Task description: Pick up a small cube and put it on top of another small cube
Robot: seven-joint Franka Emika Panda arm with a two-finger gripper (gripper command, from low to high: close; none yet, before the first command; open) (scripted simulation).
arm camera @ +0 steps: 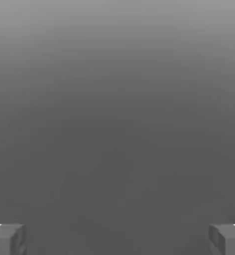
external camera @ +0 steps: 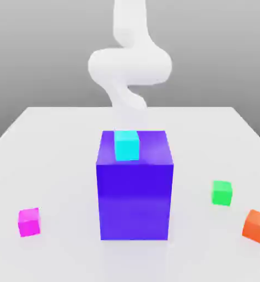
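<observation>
The small magenta cube (external camera: 29, 222) rests on the white table near the front, on the exterior view's left. The small green cube (external camera: 222, 193) sits on the exterior view's right, apart from it and a little farther back. The white arm (external camera: 129, 66) rises behind the big block, its hand out of view above the picture's top edge. In the hand view my gripper (arm camera: 117, 239) is open: its two grey fingertips (arm camera: 7, 239) stand far apart with nothing between them, against a plain grey backdrop.
A big blue-violet block (external camera: 134, 187) stands mid-table between the two cubes, with a small cyan cube (external camera: 126, 145) on its top. A small orange cube (external camera: 257, 226) lies at the front right, close to the green one. The white table (external camera: 66, 143) stretches around them.
</observation>
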